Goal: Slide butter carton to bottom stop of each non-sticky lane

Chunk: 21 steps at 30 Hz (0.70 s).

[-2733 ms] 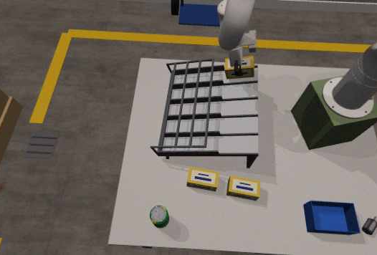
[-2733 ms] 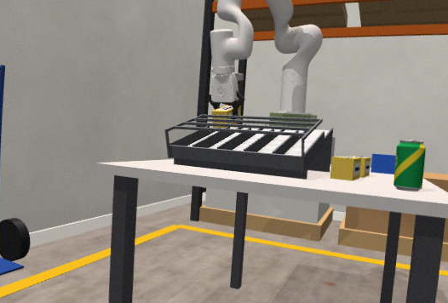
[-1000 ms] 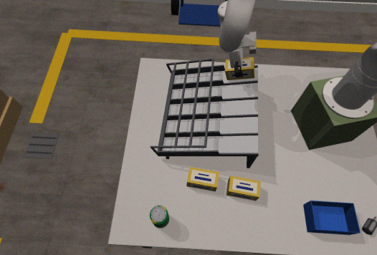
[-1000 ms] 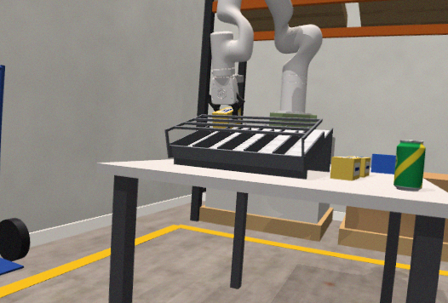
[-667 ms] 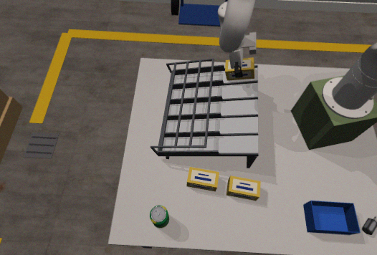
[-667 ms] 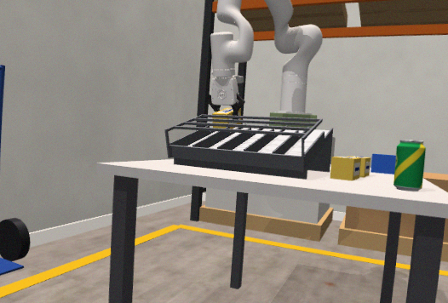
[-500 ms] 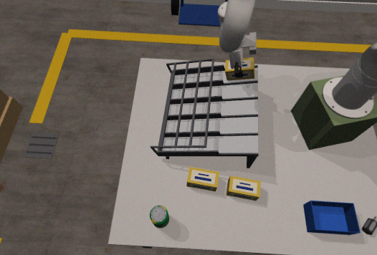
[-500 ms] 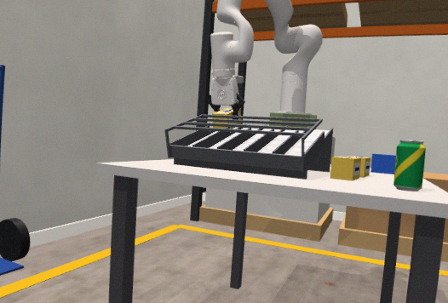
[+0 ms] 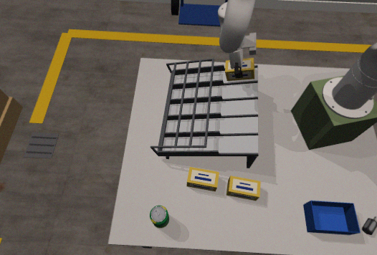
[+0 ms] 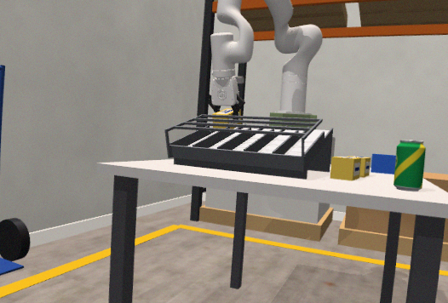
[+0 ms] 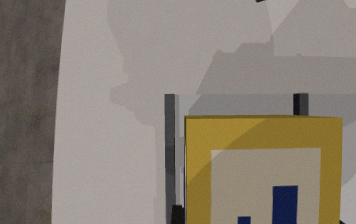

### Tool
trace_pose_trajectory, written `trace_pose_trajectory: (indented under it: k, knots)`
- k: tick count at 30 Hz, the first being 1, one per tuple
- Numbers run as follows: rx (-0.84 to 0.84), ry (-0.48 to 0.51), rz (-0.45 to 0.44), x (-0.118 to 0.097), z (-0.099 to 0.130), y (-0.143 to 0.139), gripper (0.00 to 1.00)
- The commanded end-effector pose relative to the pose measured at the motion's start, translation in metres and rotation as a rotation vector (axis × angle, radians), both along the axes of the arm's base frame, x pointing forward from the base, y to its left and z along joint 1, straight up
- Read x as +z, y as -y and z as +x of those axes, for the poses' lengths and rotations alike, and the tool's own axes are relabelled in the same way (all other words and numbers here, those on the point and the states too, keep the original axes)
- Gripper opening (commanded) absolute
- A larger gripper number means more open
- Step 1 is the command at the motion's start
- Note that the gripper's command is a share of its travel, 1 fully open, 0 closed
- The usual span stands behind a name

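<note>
Pinched a yellow butter carton with a cream-and-blue label (image 9: pixel 249 74) (image 10: pixel 222 120) (image 11: pixel 260 170) in the white, black-fingered gripper (image 9: pixel 238 71) (image 10: pixel 226 111) (image 11: pixel 261 220), at the upper end of the dark-framed sloped shelf's (image 9: pixel 209 104) (image 10: pixel 238 158) (image 11: pixel 170 150) outermost lane, farthest from two matching cartons (image 9: pixel 203 178) (image 9: pixel 244 188) (image 10: pixel 345 168) (image 10: pixel 365 167) on the white table (image 9: pixel 218 222) (image 10: pixel 357 187) (image 11: pixel 100 190).

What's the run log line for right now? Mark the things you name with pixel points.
gripper (image 9: pixel 238 76) (image 10: pixel 226 110): shut on butter carton (image 9: pixel 249 74) (image 10: pixel 223 113) (image 11: pixel 327 170) | carton: at upper end of an outermost lane | other two cartons (image 9: pixel 203 179) (image 9: pixel 243 188): on table (image 9: pixel 135 200) (image 10: pixel 152 171)
</note>
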<state>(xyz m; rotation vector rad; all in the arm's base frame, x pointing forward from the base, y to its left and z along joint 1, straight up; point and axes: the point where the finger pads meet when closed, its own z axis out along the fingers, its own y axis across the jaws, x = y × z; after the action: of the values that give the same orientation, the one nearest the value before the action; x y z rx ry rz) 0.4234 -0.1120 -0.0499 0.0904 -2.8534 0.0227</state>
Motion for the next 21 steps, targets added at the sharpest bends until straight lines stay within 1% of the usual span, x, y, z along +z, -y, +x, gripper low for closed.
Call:
trace_pose_trajectory:
  k: [1, 2, 18, 21]
  knots:
    - [0.0, 0.001, 0.0, 0.0005, 0.0008, 0.0002, 0.0]
    - [0.0, 0.001, 0.0, -0.0021, -0.0002, 0.0009, 0.0]
    - [0.0, 0.001, 0.0, -0.0021, -0.0002, 0.0009, 0.0]
    - [0.0, 0.001, 0.0, -0.0051, -0.0011, 0.0005, 0.0]
